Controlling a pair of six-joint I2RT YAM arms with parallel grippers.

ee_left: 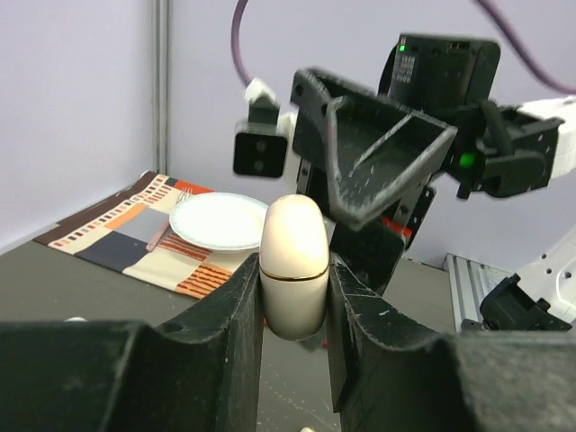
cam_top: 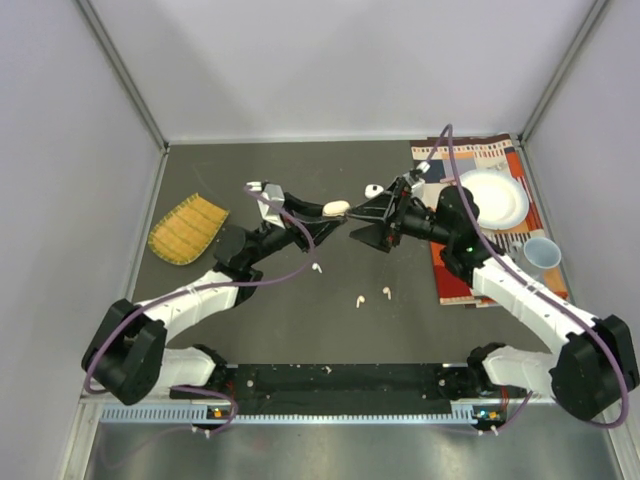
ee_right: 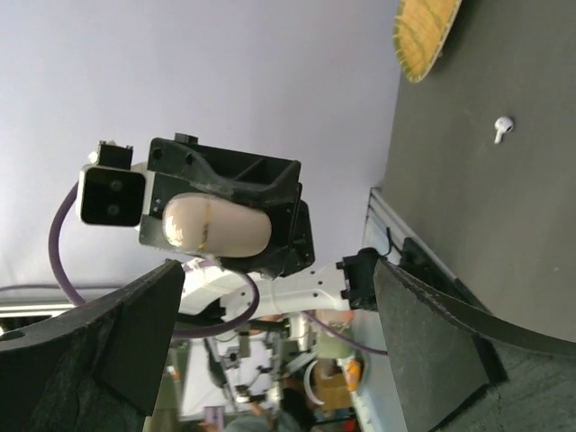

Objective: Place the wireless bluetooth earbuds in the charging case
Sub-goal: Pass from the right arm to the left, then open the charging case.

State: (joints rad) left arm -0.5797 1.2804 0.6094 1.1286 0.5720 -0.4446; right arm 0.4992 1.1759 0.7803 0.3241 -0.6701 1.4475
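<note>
My left gripper [cam_top: 335,212] is shut on the cream charging case [cam_top: 337,208] and holds it above the table's middle. The case [ee_left: 293,265] stands upright between my fingers, its lid closed along a gold seam. My right gripper [cam_top: 362,222] is open and empty. It faces the case from just to the right, without touching it. From the right wrist view the case [ee_right: 216,225] shows past my open right gripper [ee_right: 279,333]. Three tiny earbuds lie on the table: one white [cam_top: 317,267] and two pale ones [cam_top: 359,299] [cam_top: 386,292]. One white earbud [ee_right: 502,127] shows in the right wrist view.
A small white object [cam_top: 372,189] lies behind the grippers; I cannot tell what it is. A patterned placemat [cam_top: 450,280] at the right carries a white plate [cam_top: 494,198] and a pale blue cup [cam_top: 541,254]. A yellow woven mat [cam_top: 186,229] lies at the left.
</note>
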